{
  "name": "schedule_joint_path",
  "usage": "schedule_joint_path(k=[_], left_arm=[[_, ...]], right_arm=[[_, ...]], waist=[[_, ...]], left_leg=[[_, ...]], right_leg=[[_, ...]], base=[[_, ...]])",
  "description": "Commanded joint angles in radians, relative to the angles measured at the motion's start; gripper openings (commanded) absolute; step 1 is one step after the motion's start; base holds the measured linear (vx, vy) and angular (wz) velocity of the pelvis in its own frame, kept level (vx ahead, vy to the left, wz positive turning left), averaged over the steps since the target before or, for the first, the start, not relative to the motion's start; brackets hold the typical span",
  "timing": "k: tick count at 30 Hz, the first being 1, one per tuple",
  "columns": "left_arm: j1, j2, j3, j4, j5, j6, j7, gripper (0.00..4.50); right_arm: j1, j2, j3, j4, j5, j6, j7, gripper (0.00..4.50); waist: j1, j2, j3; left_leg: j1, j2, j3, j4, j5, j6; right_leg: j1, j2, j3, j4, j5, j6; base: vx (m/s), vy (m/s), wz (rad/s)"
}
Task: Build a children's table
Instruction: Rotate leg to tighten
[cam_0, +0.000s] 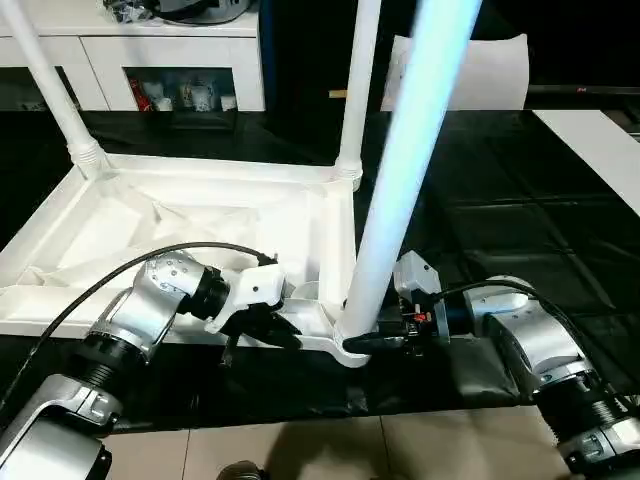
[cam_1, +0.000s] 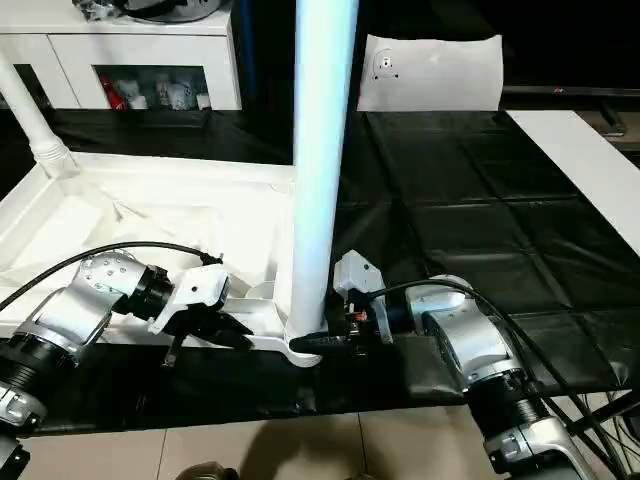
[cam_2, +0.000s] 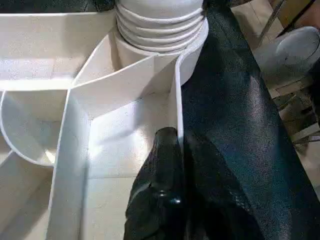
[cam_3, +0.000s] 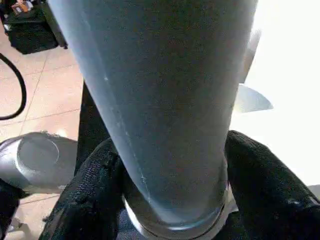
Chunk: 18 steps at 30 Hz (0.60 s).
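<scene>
The white plastic rectangular tabletop (cam_0: 190, 225) lay underside-up at left centre on the black mat (cam_0: 480, 190). The left gripper (cam_2: 175, 165) was clamped on its near rim; the right gripper (cam_3: 170, 200) clasped the near white tubular leg (cam_0: 400, 190) at its base.

The white tabletop (cam_0: 200, 230) lay upside down, ribbed underside up. Three white legs (cam_0: 405, 170) stood upright in its far-left, far-right and near-right corner sockets.

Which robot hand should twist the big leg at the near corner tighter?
Probably the right gripper: its fingers already sit on both sides of the near leg at its base. The left gripper is pinching the tabletop rim.
</scene>
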Motion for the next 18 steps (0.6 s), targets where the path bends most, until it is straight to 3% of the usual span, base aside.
schedule_joint_path(k=[1, 4, 5, 7, 8, 9, 10, 11, 13, 14, 18], left_arm=[[-0.004, -0.014, -0.024, -0.01, -0.008, -0.006, -0.034, 0.0], [0.005, -0.056, -0.009, -0.011, -0.002, 0.027, 0.05, 0.0], [0.0, -0.093, 0.005, -0.009, 0.003, 0.072, 0.123, 0.0], [-0.005, -0.119, 0.014, -0.008, 0.005, 0.103, 0.173, 0.0], [-0.021, -0.173, 0.045, 0.0, -0.008, 0.161, 0.26, 0.0], [-0.032, -0.203, 0.06, 0.005, -0.011, 0.191, 0.309, 0.0], [-0.046, -0.234, 0.076, 0.016, -0.005, 0.216, 0.376, 0.0], [-0.059, -0.26, 0.092, 0.028, 0.0, 0.238, 0.435, 0.0], [-0.083, -0.302, 0.129, 0.052, 0.014, 0.284, 0.56, 0.0], [-0.089, -0.313, 0.14, 0.058, 0.018, 0.298, 0.596, 0.0], [-0.1, -0.353, 0.187, 0.051, 0.028, 0.347, 0.717, 0.0]], right_arm=[[-0.001, 0.011, 0.004, -0.003, 0.019, 0.012, 0.006, 2.63], [0.003, 0.061, 0.002, -0.009, 0.007, 0.061, -0.081, 2.63], [-0.001, 0.106, -0.007, 0.005, -0.007, 0.077, -0.165, 2.63], [-0.005, 0.137, -0.014, 0.016, -0.017, 0.086, -0.222, 2.62], [-0.014, 0.2, -0.036, 0.04, -0.03, 0.105, -0.339, 2.61], [-0.02, 0.239, -0.051, 0.052, -0.033, 0.125, -0.406, 2.61], [-0.028, 0.285, -0.071, 0.064, -0.036, 0.148, -0.489, 2.61], [-0.036, 0.321, -0.088, 0.076, -0.042, 0.167, -0.56, 2.61], [-0.059, 0.39, -0.125, 0.106, -0.06, 0.207, -0.708, 2.61], [-0.07, 0.41, -0.143, 0.12, -0.063, 0.224, -0.761, 2.6], [-0.097, 0.458, -0.172, 0.155, -0.091, 0.249, -0.89, 2.6]], waist=[[-0.004, -0.004, -0.062], [-0.007, -0.002, -0.06], [-0.01, 0.005, -0.058], [-0.016, -0.001, -0.055], [-0.02, -0.004, -0.054], [-0.022, -0.001, -0.051], [-0.024, 0.0, -0.052], [-0.038, -0.002, -0.051], [-0.046, 0.001, -0.056], [-0.056, 0.001, -0.054], [-0.06, -0.001, -0.059]], left_leg=[[0.017, 0.038, -0.006, -0.069, -0.245, 0.024], [0.017, 0.037, -0.007, -0.071, -0.258, 0.016], [0.018, 0.037, -0.008, -0.072, -0.276, 0.005], [0.022, 0.033, -0.011, -0.072, -0.314, -0.014], [0.022, 0.032, -0.012, -0.074, -0.32, -0.024], [0.026, 0.031, -0.014, -0.074, -0.339, -0.032], [0.027, 0.03, -0.017, -0.074, -0.351, -0.035], [0.018, 0.028, -0.021, -0.079, -0.354, -0.045], [0.023, 0.028, -0.023, -0.078, -0.358, -0.044], [0.019, 0.027, -0.022, -0.079, -0.36, -0.045], [0.016, 0.021, -0.016, -0.072, -0.33, -0.017]], right_leg=[[0.04, -0.061, 0.038, -0.072, -0.239, -0.214], [0.04, -0.06, 0.038, -0.074, -0.262, -0.209], [0.037, -0.061, 0.039, -0.075, -0.291, -0.203], [0.034, -0.064, 0.038, -0.086, -0.38, -0.183], [0.034, -0.064, 0.038, -0.089, -0.422, -0.164], [0.026, -0.064, 0.037, -0.095, -0.465, -0.154], [0.026, -0.067, 0.035, -0.097, -0.488, -0.146], [0.031, -0.064, 0.032, -0.096, -0.501, -0.134], [0.029, -0.063, 0.031, -0.097, -0.48, -0.127], [0.027, -0.061, 0.033, -0.096, -0.449, -0.141], [0.03, -0.059, 0.036, -0.098, -0.406, -0.144]], base=[[0.0, 0.0, 0.0], [0.0, 0.0, 0.0], [0.0, 0.0, 0.0], [0.0, 0.0, 0.0], [0.0, 0.0, 0.0], [0.0, 0.0, 0.0], [0.0, 0.0, 0.0], [0.0, 0.0, 0.0], [0.0, 0.0, 0.0], [0.0, 0.0, 0.0], [0.0, 0.0, 0.0]])
